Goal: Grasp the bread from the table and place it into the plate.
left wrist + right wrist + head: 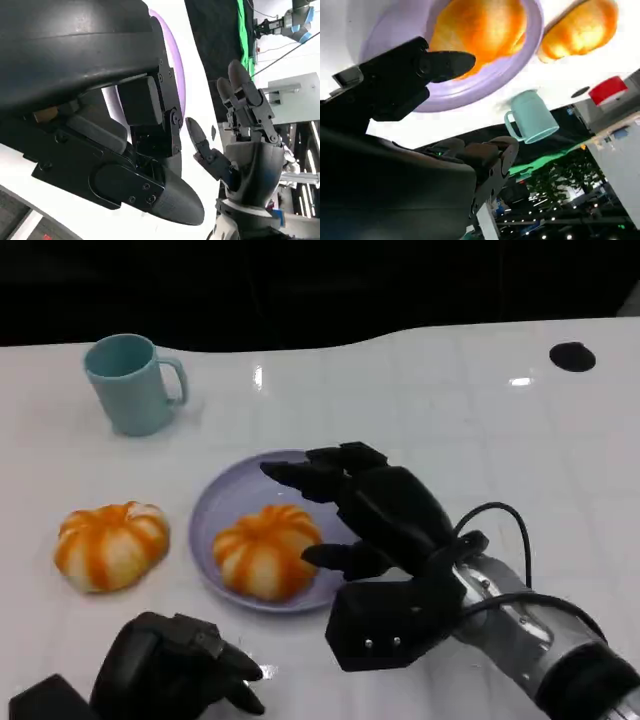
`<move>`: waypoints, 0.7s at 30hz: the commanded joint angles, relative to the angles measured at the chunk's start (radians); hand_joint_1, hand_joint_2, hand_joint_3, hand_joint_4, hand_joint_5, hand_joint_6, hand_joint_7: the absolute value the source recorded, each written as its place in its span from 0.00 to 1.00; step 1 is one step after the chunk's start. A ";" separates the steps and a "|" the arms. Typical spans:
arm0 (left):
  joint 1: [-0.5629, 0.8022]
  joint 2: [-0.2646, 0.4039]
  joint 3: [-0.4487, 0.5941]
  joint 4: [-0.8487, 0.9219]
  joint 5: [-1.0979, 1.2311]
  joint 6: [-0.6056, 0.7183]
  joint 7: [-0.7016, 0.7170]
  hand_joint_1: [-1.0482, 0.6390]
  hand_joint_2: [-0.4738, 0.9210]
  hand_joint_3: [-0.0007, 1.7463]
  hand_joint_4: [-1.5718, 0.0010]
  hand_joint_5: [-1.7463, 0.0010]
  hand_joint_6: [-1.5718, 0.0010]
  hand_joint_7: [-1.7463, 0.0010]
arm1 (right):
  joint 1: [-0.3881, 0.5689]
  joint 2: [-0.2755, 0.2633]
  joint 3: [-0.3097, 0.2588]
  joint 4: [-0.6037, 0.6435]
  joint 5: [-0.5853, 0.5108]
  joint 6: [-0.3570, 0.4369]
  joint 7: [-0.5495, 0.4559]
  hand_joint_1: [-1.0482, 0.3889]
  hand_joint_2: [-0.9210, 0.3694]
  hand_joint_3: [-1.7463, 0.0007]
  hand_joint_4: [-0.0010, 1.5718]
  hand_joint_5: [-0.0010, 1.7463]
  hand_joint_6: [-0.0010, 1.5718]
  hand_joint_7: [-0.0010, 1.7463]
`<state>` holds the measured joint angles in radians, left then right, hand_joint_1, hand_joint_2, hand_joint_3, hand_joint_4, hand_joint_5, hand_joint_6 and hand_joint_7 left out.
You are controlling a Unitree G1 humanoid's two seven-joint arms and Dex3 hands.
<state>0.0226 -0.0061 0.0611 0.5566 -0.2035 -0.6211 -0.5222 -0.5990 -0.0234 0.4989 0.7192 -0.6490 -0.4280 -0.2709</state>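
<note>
An orange-and-white striped bread (265,550) (480,30) lies in the lilac plate (215,495) (470,92) at the table's middle. A second, similar bread (110,545) (580,30) sits on the table left of the plate. My right hand (370,510) (245,130) hovers over the plate's right side, fingers spread and holding nothing, its fingertips just beside the bread in the plate. My left hand (175,665) (125,150) hovers near the table's front edge, below the loose bread, with fingers curled in and nothing in them.
A light blue mug (130,383) (532,117) stands at the back left, handle to the right. A small black spot (572,357) marks the table's far right. The white table has open room right of the plate.
</note>
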 commanded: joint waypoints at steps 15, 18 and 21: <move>-0.012 0.015 0.003 0.015 0.002 -0.007 0.008 0.00 0.98 0.00 0.05 0.67 0.00 0.86 | 0.277 -0.053 -0.159 -0.342 0.288 -0.086 0.160 0.58 0.06 0.93 0.16 0.45 0.36 0.05; -0.013 0.014 0.002 0.017 0.006 -0.009 0.011 0.00 0.99 0.00 0.05 0.66 0.00 0.86 | 0.330 -0.047 -0.194 -0.402 0.384 -0.072 0.219 0.58 0.05 0.92 0.24 0.49 0.42 0.08; -0.014 0.013 0.002 0.017 0.010 -0.014 0.015 0.00 0.99 0.00 0.05 0.66 0.00 0.86 | 0.387 -0.049 -0.229 -0.482 0.490 -0.031 0.292 0.57 0.17 0.73 0.28 0.59 0.48 0.12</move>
<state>0.0144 -0.0066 0.0620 0.5719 -0.1981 -0.6219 -0.5213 -0.2554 -0.0696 0.3087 0.3006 -0.2409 -0.4879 -0.0287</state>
